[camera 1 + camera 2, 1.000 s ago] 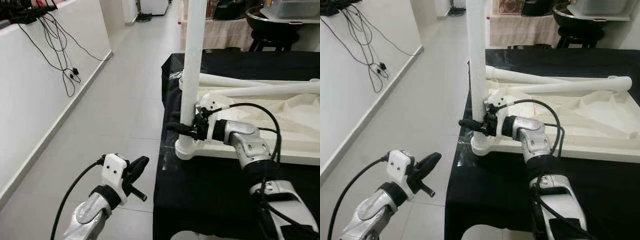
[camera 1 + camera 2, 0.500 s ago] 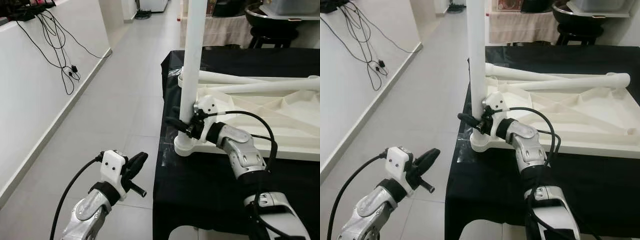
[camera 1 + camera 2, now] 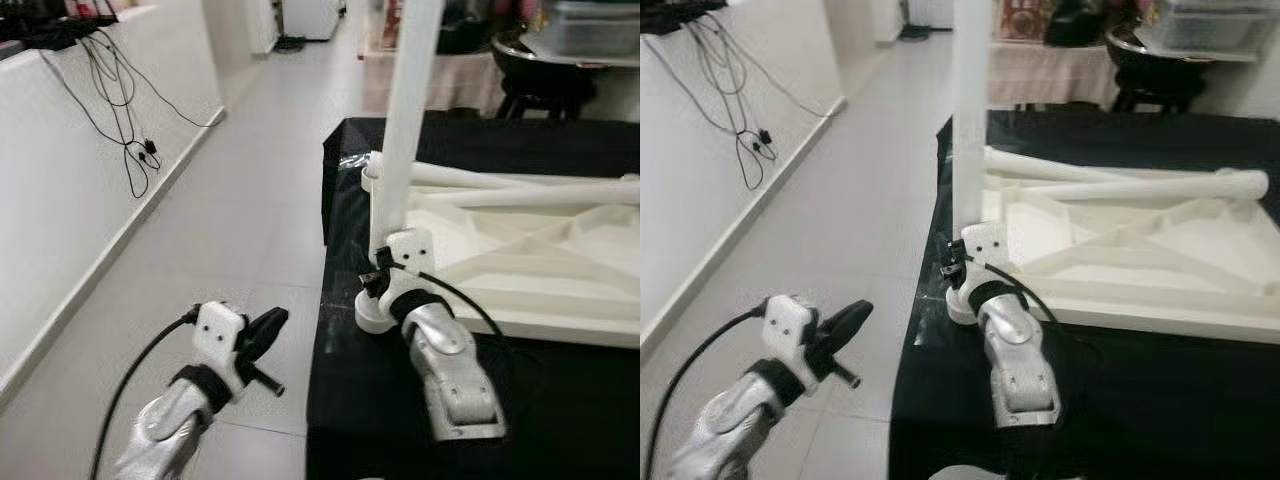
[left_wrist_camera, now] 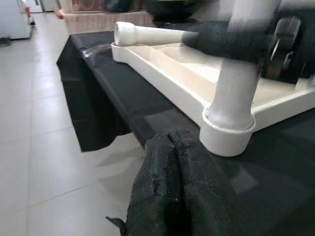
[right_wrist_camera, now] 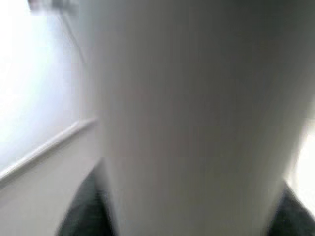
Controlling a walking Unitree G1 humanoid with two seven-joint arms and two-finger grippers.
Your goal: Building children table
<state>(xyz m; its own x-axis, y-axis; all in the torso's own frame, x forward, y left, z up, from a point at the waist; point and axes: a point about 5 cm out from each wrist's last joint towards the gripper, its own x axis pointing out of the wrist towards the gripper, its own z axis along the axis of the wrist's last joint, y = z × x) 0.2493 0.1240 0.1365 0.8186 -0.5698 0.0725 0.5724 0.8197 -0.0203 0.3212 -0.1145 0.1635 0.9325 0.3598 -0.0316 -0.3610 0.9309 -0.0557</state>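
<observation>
Upright leg [image 3: 405, 130] ran off the top edge. Right pincer [image 3: 372, 283] lay around it; its wrist view was wholly blurred.

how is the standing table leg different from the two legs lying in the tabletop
The standing leg is upright, seated in the corner socket of the upturned tabletop, with the right hand on it. The two loose legs lie flat across the tabletop, not fitted. All are white round tubes.
</observation>
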